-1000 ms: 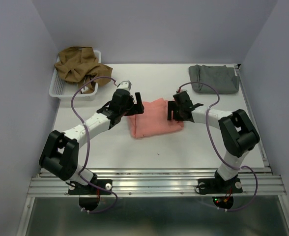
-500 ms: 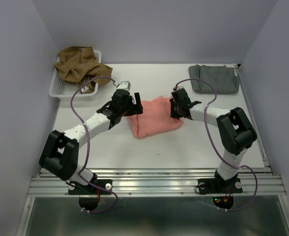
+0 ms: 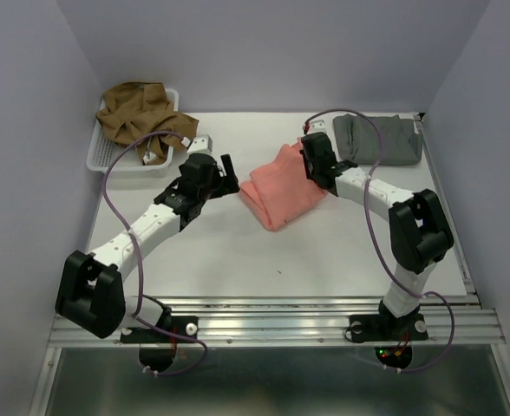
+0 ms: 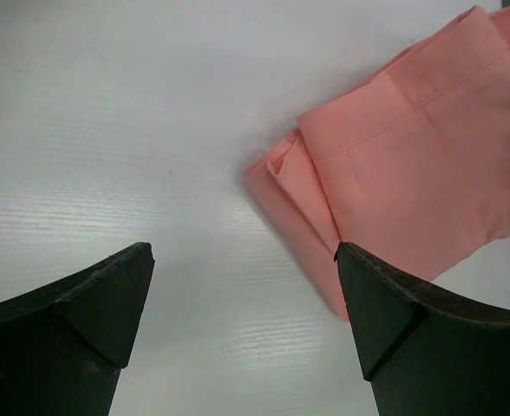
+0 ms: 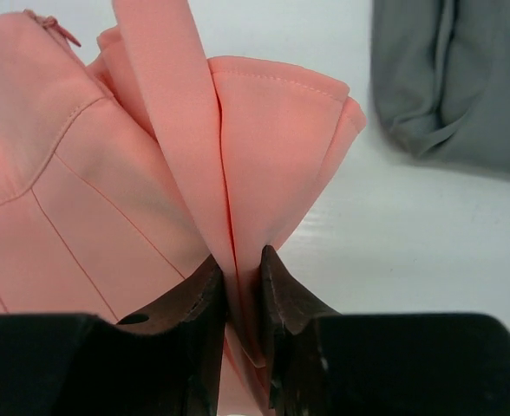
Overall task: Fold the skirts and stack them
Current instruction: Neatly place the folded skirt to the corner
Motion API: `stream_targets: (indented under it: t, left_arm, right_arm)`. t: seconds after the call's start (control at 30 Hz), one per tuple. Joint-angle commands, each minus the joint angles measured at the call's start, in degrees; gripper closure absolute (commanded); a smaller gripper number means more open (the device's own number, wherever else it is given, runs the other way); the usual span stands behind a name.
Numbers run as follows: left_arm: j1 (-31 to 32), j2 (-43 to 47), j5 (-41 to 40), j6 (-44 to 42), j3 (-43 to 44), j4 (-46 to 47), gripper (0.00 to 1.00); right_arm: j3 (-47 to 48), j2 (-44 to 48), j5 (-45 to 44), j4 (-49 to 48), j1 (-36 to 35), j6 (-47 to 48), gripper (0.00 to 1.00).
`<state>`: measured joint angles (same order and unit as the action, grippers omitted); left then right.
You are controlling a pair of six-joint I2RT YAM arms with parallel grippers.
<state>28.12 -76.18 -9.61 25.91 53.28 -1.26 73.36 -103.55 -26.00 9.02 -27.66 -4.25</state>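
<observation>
Since the earlier top view, the right gripper (image 3: 312, 161) has closed on the folded salmon-pink skirt (image 3: 281, 195) and drawn it from the middle of the frame up and to the right. The left gripper (image 3: 224, 174), still open and empty, has backed off to the left.

In the top view, the pink skirt now lies slanted just right of centre. Its upper end is raised at the right gripper and its lower end trails on the table (image 3: 238, 260). The grey skirt (image 3: 378, 139) sits folded at the upper right, near the pink one but apart from it. The olive-brown skirt (image 3: 135, 111) is heaped unfolded in the white basket (image 3: 107, 157) at the upper left.

In the left wrist view, the left gripper (image 4: 242, 260) stands wide with only bare table between its fingers. The pink skirt (image 4: 411, 173) fills the upper right, its folded corner pointing toward the centre.

In the right wrist view, the right gripper (image 5: 238, 273) is pinched narrow on a bunched edge of the pink skirt (image 5: 264, 147) at bottom centre. The grey skirt (image 5: 454, 78) shows at the upper right across a strip of table.

This looks like the folded pink skirt being carried toward the grey one for stacking. Held by one edge, its fold may loosen. The olive-brown skirt remains to be folded.
</observation>
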Motion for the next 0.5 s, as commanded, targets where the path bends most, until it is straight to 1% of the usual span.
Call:
stream_targets:
  t: [0.0, 0.07, 0.23, 0.47]
  left_arm:
    - [-1.0, 1.7, -2.8, 0.0, 1.7, -1.6, 0.01]
    - [-1.2, 1.7, -3.4, 0.0, 2.2, -2.1, 0.01]
    - [-2.2, 1.8, -4.5, -0.3, 3.1, -3.3, 0.01]
    - [-3.2, -0.6, -4.9, -0.6, 5.6, -3.9, 0.01]
  right_arm:
    - [7.9, -1.5, -7.6, -3.8, 1.1, 4.4, 0.99]
    - [11.3, -2.8, -8.6, -3.6, 1.8, 5.9, 0.99]
    - [17.8, -5.5, -7.0, -1.3, 6.5, 5.3, 0.99]
    - [26.3, -10.3, -6.8, -1.4, 11.0, 9.1, 0.99]
